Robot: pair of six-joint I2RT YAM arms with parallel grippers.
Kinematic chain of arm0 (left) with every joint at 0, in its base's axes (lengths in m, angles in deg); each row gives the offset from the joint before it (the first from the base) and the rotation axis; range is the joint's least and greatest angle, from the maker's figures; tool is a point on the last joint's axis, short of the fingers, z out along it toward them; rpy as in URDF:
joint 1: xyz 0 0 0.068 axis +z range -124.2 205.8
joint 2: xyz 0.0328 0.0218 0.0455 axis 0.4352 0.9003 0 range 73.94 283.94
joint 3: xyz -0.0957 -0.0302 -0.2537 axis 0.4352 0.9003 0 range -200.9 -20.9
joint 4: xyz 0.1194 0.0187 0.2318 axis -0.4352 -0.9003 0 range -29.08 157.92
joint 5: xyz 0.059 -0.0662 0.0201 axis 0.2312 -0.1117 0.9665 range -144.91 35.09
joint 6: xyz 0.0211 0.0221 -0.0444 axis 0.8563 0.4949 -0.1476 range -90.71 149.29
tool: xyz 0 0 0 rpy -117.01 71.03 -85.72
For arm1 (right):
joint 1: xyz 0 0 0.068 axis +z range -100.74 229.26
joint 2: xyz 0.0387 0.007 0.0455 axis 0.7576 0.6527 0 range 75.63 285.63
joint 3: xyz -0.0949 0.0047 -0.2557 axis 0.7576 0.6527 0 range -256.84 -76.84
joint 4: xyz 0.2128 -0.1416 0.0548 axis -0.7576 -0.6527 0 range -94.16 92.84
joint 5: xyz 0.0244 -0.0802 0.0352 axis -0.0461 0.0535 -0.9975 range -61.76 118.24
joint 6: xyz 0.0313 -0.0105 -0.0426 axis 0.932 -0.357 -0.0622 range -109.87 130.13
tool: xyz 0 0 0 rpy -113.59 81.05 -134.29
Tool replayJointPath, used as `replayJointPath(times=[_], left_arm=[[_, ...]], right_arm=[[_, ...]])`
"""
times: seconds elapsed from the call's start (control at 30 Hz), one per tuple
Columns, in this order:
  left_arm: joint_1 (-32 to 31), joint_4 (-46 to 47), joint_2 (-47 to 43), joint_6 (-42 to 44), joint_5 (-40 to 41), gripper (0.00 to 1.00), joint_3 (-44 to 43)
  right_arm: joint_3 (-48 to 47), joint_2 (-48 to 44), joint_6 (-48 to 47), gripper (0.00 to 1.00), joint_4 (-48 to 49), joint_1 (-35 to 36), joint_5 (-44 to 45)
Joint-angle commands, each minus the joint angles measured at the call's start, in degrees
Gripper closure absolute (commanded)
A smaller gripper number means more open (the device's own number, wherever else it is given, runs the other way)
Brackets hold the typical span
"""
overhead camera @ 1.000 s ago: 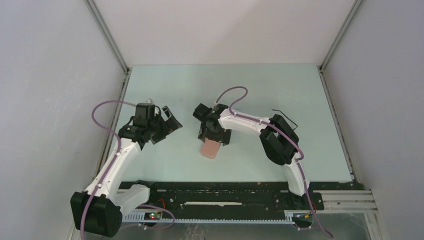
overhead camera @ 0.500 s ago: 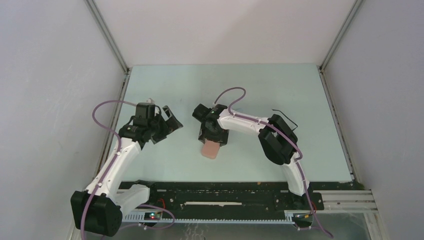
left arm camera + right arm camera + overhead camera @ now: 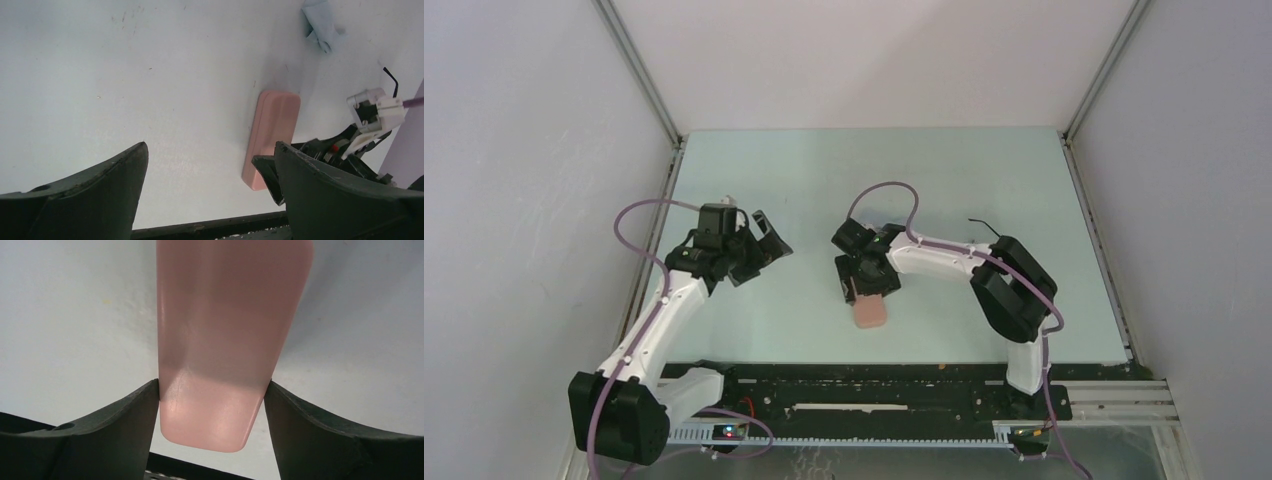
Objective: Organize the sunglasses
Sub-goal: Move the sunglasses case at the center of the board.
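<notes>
Both arms look alike on my screen. The left arm [image 3: 652, 330] and the right arm [image 3: 936, 258] have glossy white link shells joined by chunky black joint housings [image 3: 1014, 295]. A thin purple cable [image 3: 637, 212] runs along each arm in loose loops. The left arm ends in a boxy black base [image 3: 614, 425].

The left tool's fingers [image 3: 95, 192] and the right tool's fingers [image 3: 100, 430] are matte dark grey, broad, and taper to blunt curved tips.

Near the right wrist I see a white bracket [image 3: 374, 106] and a tiny red spot [image 3: 333, 148]. It is possibly a button, but it is too small to tell.
</notes>
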Motion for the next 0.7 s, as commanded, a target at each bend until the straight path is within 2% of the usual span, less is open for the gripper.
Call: replayJointPath(times=[0.0, 0.13, 0.43, 0.67], left_arm=[[0.4, 2.4, 1.0, -0.5, -1.7, 0.0, 0.9], [0.4, 2.9, 1.4, -0.8, -1.9, 0.0, 0.8], [0.4, 3.0, 0.8, -1.0, -0.5, 0.0, 1.2], [0.4, 3.8, -0.1, -1.1, 0.5, 0.0, 1.7]], right_arm=[[4.4, -5.3, -13.0, 0.16, 0.3, -0.7, 4.0], [6.7, -8.0, -15.4, 0.01, 3.0, -1.6, 3.0], [11.6, -14.3, -14.4, 0.0, 10.4, -2.1, -2.9], [13.6, -14.1, -16.3, 0.0, 12.6, -2.8, -5.5]])
